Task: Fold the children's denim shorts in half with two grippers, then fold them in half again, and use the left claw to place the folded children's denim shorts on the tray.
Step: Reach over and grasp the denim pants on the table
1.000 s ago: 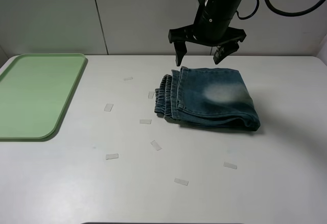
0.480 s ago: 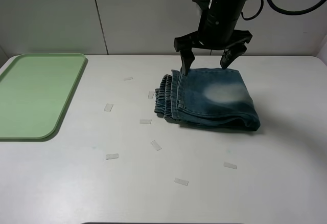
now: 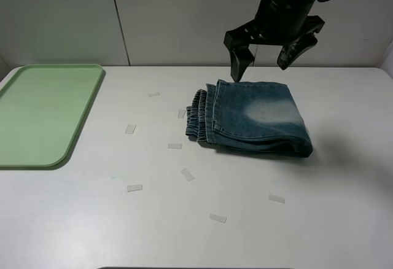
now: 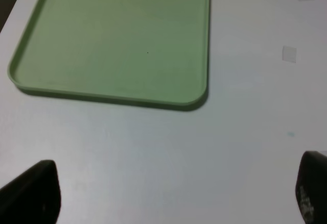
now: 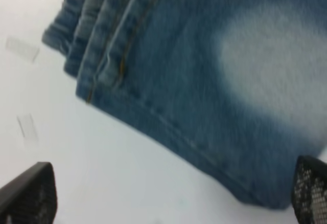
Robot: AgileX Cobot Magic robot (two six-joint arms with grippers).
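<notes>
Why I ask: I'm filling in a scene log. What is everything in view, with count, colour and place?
denim shorts: one, faded blue with a pale patch, folded, on the table right of centre
tray: one, pale green, at the table's left edge
tape strips: about eight, pale, scattered on the table between tray and shorts
table: one, white, under everything
wall: pale grey panels, behind the table
right gripper: one, black, above the shorts' far edge, jaws open, holding nothing
left gripper: one, black, only its tips show, over bare table near the tray, jaws open
</notes>
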